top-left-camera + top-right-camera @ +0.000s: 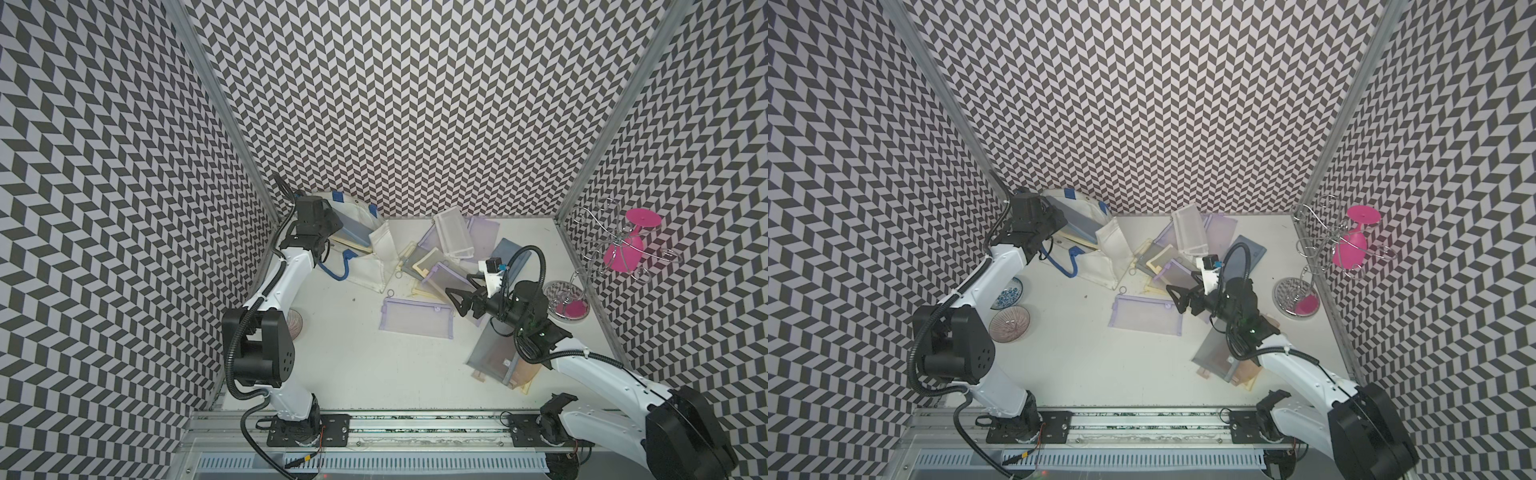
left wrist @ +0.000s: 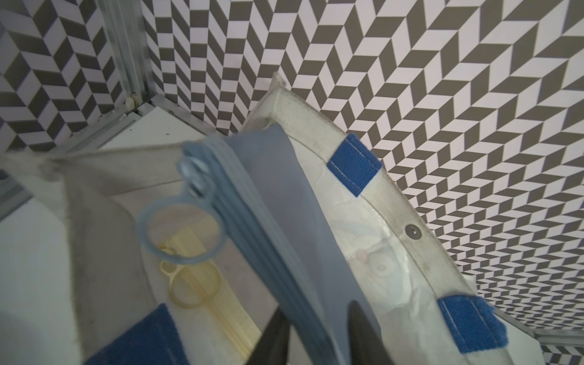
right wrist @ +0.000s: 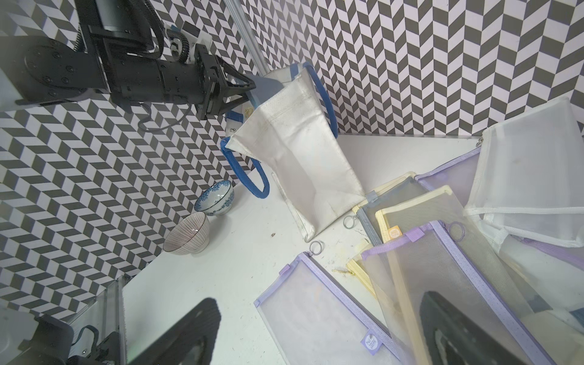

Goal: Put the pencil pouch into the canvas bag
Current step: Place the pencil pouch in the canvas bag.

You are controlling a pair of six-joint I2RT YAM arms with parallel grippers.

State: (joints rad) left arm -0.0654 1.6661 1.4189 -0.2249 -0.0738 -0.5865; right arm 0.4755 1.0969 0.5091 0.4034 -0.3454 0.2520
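Observation:
The white canvas bag (image 1: 365, 266) (image 1: 1096, 266) with blue rope handles stands in the back left corner, mouth up. A blue-grey pencil pouch (image 1: 351, 226) (image 2: 278, 196) leans inside the bag's mouth against its rim (image 2: 316, 126), next to a yellow pouch (image 2: 192, 284) lower in the bag. My left gripper (image 1: 337, 226) (image 2: 316, 308) (image 3: 249, 91) is at the mouth with its fingers a little apart, one either side of the blue-grey pouch, and a sliver of gap shows beside one finger. My right gripper (image 1: 455, 301) (image 3: 316, 303) hangs open and holds nothing, above a purple mesh pouch (image 1: 415, 318).
Several more mesh pouches lie piled right of the bag, among them a white one (image 1: 455, 232) and a grey one (image 1: 494, 353) under the right arm. Two bowls (image 1: 1009, 324) (image 1: 1007, 293) sit by the left wall. A wire stand with a pink glass (image 1: 623, 245) stands at the right wall.

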